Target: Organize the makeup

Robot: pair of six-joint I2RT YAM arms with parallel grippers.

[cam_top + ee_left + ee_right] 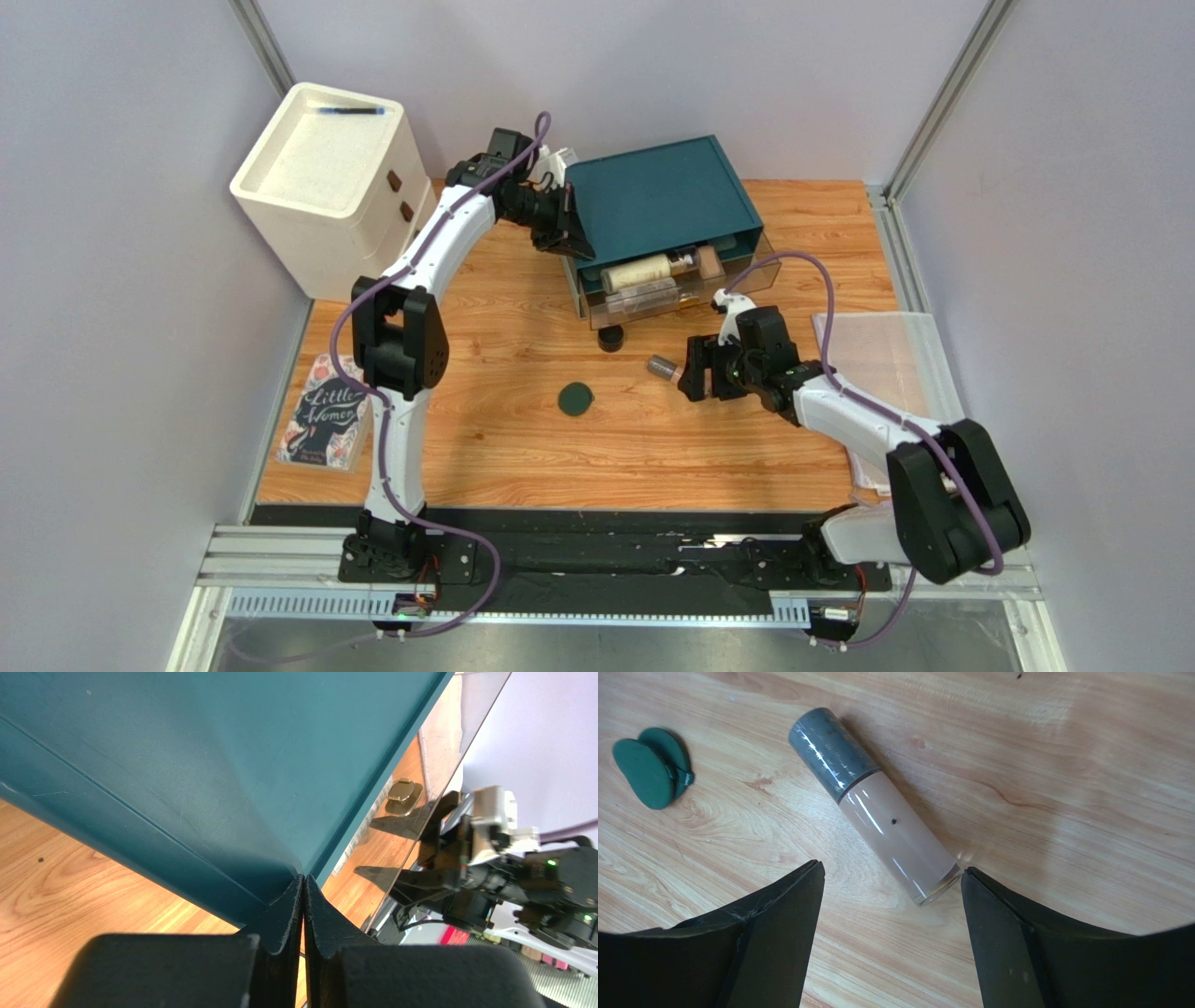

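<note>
The left hand (303, 879) is clenched, its tips at a corner of the teal box (662, 189). On the table (491, 420) lie a green compact (575, 401), a black jar (610, 339) and a grey-capped beige tube (892, 829), which sits just ahead of the right hand (693, 373), spread wide.

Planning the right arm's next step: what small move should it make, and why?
Probably move the right gripper forward and down, then close on the middle of the foundation tube. Its jaws stand open, straddling the tube's bottom end, and the tube lies flat on the table, not gripped.
</note>
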